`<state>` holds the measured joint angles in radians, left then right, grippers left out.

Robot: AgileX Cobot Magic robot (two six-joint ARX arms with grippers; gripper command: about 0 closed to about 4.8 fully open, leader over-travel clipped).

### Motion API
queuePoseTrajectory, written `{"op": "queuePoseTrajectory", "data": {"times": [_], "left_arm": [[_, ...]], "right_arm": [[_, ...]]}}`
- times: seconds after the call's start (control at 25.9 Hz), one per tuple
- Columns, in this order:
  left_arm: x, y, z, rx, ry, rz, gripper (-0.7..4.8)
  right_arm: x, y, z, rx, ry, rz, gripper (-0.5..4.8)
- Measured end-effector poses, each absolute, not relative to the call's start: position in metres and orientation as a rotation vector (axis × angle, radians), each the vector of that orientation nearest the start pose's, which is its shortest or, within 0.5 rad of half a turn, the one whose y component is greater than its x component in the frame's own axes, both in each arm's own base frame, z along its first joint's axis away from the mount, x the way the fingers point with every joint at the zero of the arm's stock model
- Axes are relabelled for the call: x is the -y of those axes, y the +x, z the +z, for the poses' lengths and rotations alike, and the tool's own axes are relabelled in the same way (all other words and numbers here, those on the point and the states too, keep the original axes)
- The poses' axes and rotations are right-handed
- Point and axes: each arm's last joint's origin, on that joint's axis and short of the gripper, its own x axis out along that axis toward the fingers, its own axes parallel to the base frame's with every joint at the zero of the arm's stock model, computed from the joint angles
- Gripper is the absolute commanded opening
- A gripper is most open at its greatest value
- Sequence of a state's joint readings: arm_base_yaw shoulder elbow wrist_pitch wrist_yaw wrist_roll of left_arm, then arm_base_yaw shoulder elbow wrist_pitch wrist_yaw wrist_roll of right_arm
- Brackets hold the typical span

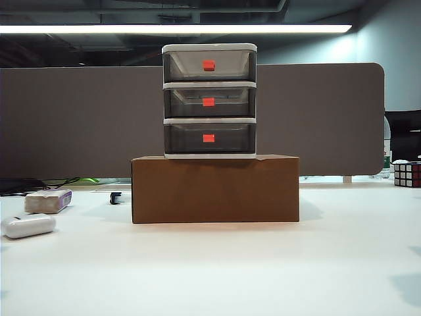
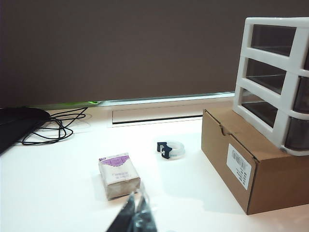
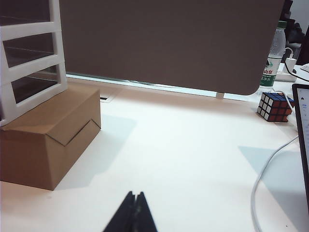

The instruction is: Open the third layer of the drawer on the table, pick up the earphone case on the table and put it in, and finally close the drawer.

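All three tiers of the drawer (image 1: pixel 209 101) are shut atop the cardboard box (image 1: pixel 215 189) at frame centre. The earphone case (image 1: pixel 27 225) lies on the counter (image 1: pixel 263 270) at lower left. My left fingers (image 2: pixel 135 217) and right fingers (image 3: pixel 134 212) are pressed together, holding nothing.

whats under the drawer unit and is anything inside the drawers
The drawer unit stands on a brown cardboard box, which sits on the table. All three drawers are shut; through the smoky fronts no contents show. The box is closed, so its inside is hidden.
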<state>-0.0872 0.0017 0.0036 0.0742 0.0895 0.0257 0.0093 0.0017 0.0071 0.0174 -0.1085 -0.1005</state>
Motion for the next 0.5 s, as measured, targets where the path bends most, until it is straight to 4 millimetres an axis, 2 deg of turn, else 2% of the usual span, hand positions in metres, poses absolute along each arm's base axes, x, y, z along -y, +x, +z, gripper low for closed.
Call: {"op": "queuePoseTrajectory", "data": {"times": [0.39, 0.5], "left_arm": [[0.0111, 0.0966, 0.1717, 0.078, 0.024, -0.179, -0.02], [0.0141, 0.0959, 0.1717, 0.068, -0.050, -0.289, -0.02]], "right_arm": [[-0.0041, 0.0971, 0.1674, 0.028, -0.101, 0.117, -0.06], [-0.0058, 0.0969, 0.1674, 0.026, -0.039, 0.179, -0.06]]}}
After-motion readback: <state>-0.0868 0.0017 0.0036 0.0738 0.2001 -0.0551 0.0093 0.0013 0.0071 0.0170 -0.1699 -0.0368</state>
